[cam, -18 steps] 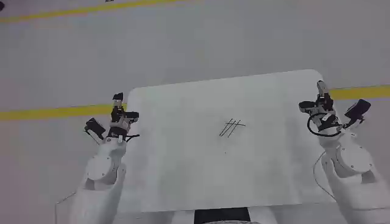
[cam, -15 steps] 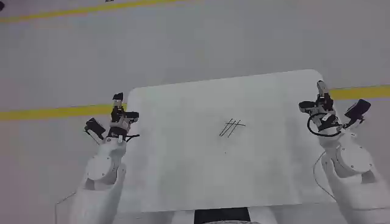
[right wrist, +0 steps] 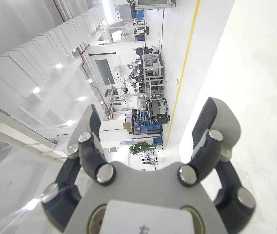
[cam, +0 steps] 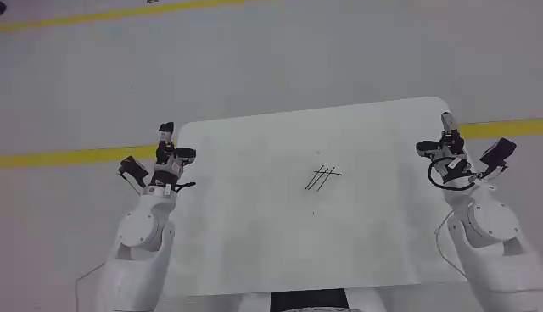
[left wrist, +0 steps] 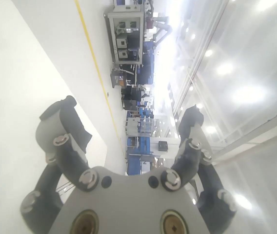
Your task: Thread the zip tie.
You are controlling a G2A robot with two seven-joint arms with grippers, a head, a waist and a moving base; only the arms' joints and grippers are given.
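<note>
Several thin black zip ties (cam: 322, 177) lie crossed in a small bunch on the white table (cam: 254, 227), a little right of its middle. My left gripper (cam: 165, 130) is at the table's left edge, far from the ties; in the left wrist view it (left wrist: 131, 108) stands open with nothing between its fingers. My right gripper (cam: 446, 119) is at the table's right edge, also well away from the ties; in the right wrist view it (right wrist: 153, 113) is open and holds nothing. Both point away toward the room.
The table's far edge lies just beyond both grippers. A grey floor with yellow lines (cam: 229, 0) surrounds it. Machinery racks (left wrist: 126, 37) stand far off in the hall.
The left arm has shifted slightly, its gripper a little farther up and right along the table's left edge. The right arm and the zip ties have not moved.
</note>
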